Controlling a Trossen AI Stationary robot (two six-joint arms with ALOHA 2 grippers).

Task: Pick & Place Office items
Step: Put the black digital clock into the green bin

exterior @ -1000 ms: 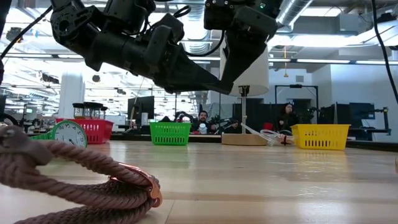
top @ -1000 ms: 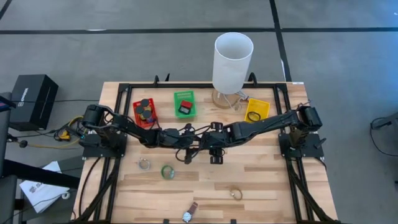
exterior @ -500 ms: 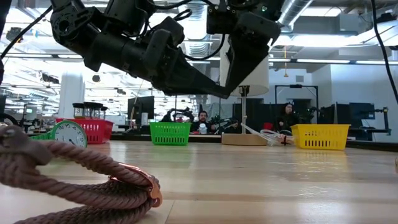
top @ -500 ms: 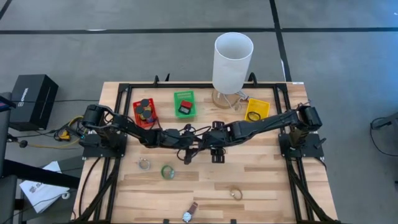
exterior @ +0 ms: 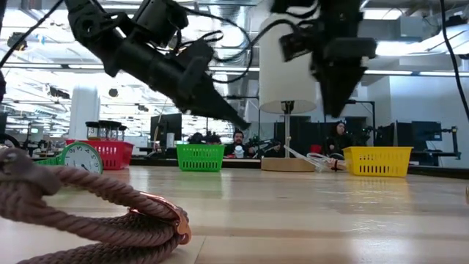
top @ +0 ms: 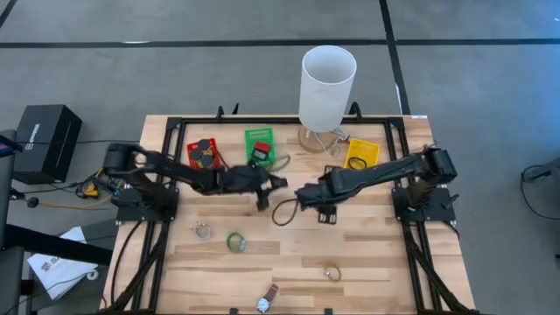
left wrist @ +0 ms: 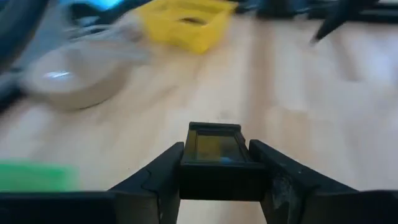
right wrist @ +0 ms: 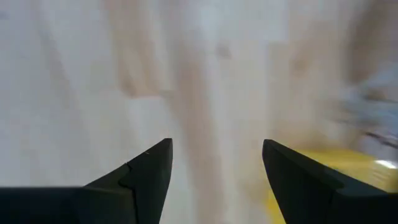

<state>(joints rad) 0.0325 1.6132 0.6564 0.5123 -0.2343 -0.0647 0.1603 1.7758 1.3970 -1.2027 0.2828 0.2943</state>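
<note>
**Left gripper carries a small black block near the green bin**

High view: the left gripper [top: 269,183] hovers beside the green bin [top: 259,145].

Left wrist view: its fingers [left wrist: 155,180] clamp a small black block [left wrist: 216,157] by 2 flat sides; likely rigid, light.

Right wrist view: the right gripper [right wrist: 214,177] gapes wide, empty.

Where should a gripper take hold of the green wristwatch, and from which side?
Probably from straight above: the green wristwatch lies on its side on the table, hole upward. Put one finger in the hole and one outside, pinching the strap.
</note>
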